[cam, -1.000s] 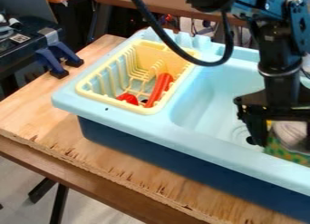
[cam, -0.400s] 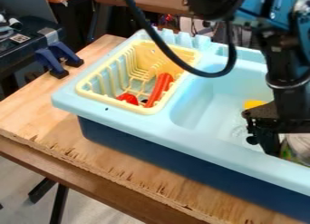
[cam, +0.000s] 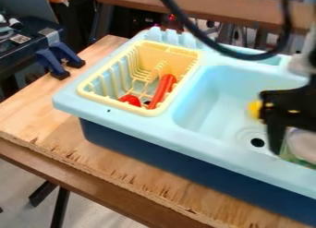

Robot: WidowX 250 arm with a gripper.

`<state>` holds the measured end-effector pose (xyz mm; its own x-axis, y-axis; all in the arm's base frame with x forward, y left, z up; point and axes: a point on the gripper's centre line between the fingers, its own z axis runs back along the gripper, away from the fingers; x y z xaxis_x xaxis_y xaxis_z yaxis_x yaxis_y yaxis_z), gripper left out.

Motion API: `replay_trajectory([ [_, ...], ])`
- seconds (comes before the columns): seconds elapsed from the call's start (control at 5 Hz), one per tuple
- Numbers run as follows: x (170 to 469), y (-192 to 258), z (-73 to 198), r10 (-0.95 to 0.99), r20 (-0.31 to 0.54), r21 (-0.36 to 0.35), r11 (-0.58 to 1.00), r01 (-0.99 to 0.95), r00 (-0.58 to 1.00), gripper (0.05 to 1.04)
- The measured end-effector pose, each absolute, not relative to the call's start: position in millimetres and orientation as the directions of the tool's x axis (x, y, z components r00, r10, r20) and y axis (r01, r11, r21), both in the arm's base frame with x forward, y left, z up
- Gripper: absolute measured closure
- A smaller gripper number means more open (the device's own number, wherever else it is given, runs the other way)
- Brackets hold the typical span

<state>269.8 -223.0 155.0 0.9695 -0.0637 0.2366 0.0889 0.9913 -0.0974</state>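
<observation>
Gripper [cam: 277, 135] by whitish object [cam: 303, 145], yellow item [cam: 254, 109] partly hidden, rack [cam: 117, 104] beside basin [cam: 200, 105]

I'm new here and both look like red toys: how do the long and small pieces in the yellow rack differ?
The long piece is slim and stick-like; the small piece is short and stubby. The long piece looks more orange, the small piece redder. Both sit inside the yellow rack.
</observation>
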Motion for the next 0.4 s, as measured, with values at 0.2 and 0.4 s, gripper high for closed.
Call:
replay_trajectory([
  [0.2, 265.5, -234.3, 181.7, -0.108, 0.315, -0.099, 0.984, 0.145, 0.943, 0.083],
  [0.4, 267.5, -231.5, 184.4, -0.106, 0.322, -0.097, 0.985, 0.145, 0.941, 0.083],
])
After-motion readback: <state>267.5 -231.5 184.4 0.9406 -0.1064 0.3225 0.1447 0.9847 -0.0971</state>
